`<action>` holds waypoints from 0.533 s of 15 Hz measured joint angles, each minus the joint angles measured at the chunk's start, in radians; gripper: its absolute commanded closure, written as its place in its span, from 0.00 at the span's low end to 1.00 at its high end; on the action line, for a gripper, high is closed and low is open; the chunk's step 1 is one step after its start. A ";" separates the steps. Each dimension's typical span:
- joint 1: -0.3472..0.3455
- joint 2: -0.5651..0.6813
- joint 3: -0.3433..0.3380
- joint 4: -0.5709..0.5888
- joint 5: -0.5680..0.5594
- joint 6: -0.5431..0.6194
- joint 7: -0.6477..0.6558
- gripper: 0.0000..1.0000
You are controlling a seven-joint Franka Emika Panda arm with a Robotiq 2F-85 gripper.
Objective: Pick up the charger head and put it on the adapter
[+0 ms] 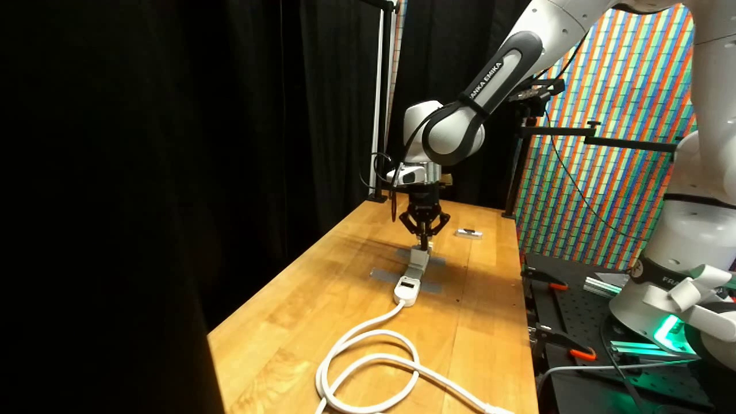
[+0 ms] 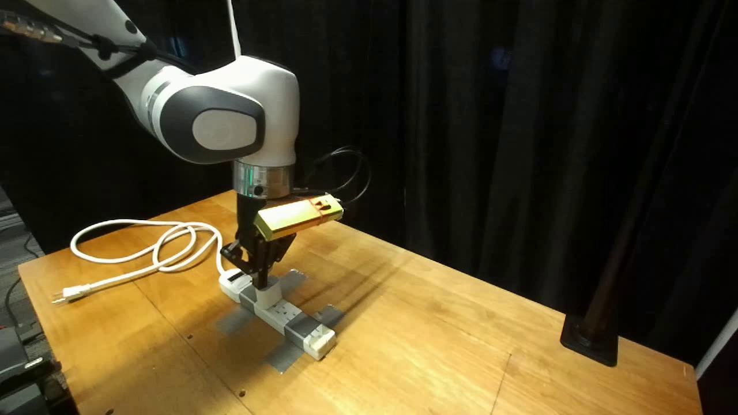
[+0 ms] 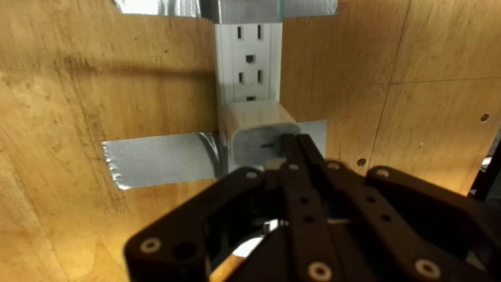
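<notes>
Charger head (image 3: pixel 258 131) atop adapter (image 3: pixel 247 47); both white

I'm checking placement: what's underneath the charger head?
The charger head sits on the power strip; in the wrist view, outlet slots show beside it. The area directly beneath is covered, so any slots or prongs there cannot be seen.

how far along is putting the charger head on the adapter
Done: the charger head stands on the adapter. In hand: nothing clasped; the gripper is shut, tips at the charger head's top, perhaps pressing. Left: perhaps a final push, then backing away; the views hide whether it is fully seated.
</notes>
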State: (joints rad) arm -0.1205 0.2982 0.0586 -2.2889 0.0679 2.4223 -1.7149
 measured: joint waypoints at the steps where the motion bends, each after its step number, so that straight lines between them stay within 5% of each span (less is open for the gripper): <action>1: -0.002 0.003 0.000 0.001 0.007 0.001 -0.015 0.93; 8: -0.027 0.012 0.002 0.002 0.066 0.015 -0.119 0.92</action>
State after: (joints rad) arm -0.1471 0.3106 0.0607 -2.2869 0.1335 2.4377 -1.8337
